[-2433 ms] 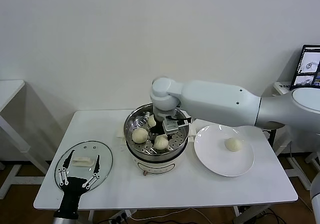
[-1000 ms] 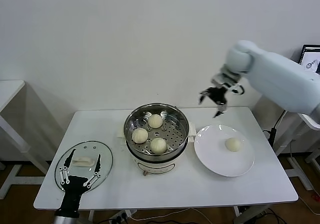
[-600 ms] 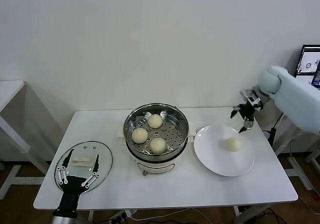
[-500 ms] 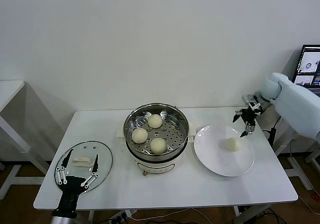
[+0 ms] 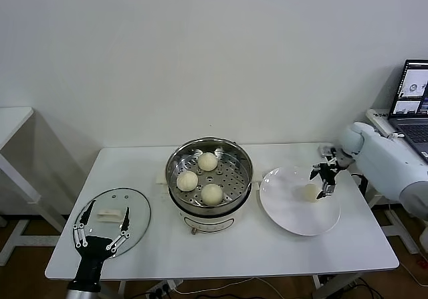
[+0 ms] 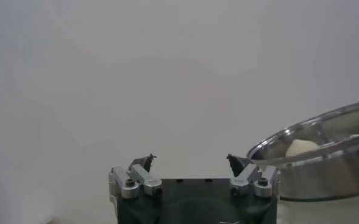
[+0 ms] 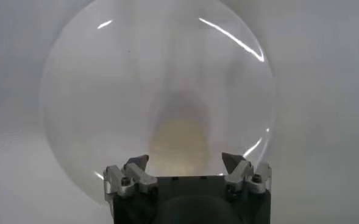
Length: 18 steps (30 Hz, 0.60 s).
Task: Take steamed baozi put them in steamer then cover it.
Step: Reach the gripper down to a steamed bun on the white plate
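Note:
Three baozi [image 5: 208,161] [image 5: 187,180] [image 5: 212,194] lie on the perforated tray of the steamer [image 5: 210,209] at the table's middle. A fourth baozi [image 5: 308,192] lies on the white plate [image 5: 294,215] to its right. My right gripper [image 5: 322,180] is open and empty, just above and beside that baozi; in the right wrist view the baozi [image 7: 179,141] sits ahead between the open fingers. The glass cover [image 5: 112,211] with its white handle lies flat at the table's front left. My left gripper [image 5: 101,240] is open, low over the cover's near edge. The steamer's rim [image 6: 325,140] shows in the left wrist view.
The white table [image 5: 221,252] stands against a plain wall. A laptop [image 5: 411,88] sits on a stand at the far right. Another white table [image 5: 10,122] is at the far left.
My right gripper left the steamer, swung right and came down over the plate beside the last baozi. Three baozi stay in the steamer. The left gripper barely moved.

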{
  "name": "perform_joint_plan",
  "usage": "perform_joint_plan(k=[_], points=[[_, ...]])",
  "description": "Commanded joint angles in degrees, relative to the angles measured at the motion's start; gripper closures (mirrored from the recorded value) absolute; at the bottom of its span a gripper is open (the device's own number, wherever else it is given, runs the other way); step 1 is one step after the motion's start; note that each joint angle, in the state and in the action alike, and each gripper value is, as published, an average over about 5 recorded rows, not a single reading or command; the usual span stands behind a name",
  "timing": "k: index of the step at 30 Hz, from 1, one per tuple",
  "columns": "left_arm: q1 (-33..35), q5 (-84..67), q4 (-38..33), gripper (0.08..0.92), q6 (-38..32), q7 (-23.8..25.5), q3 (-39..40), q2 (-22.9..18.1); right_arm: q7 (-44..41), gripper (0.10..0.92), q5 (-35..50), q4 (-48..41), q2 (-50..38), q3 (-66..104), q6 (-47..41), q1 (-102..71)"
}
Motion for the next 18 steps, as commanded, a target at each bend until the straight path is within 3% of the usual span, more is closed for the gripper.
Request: perform_joint_plan(k=[1,6,14,18], points=[[0.04,0.00,0.18,0.177,-0.07,0.03,-0.14,-0.03,1.31,0.203,-1.92,-2.97,2.21,2.05,-0.27,-2.43],[0.00,-0.01,0.13,0.177,-0.02,0.03,-0.10,-0.10,1.35,0.208,-2.51,-2.89,2.45,2.34,-0.21,-2.25],[-0.18,-0.01,0.19,0.177,0.09,0.01,-0.04,0.00,-2.07,0.351,-0.04,2.94,-0.76,-3.68,-1.08,3.88],[-0.58,0.00,0.21,0.177,0.32,0.03,0.33,0.02,-7.54,0.372,4.26,7.90,-2.23,-8.66,-2.28,11.66]])
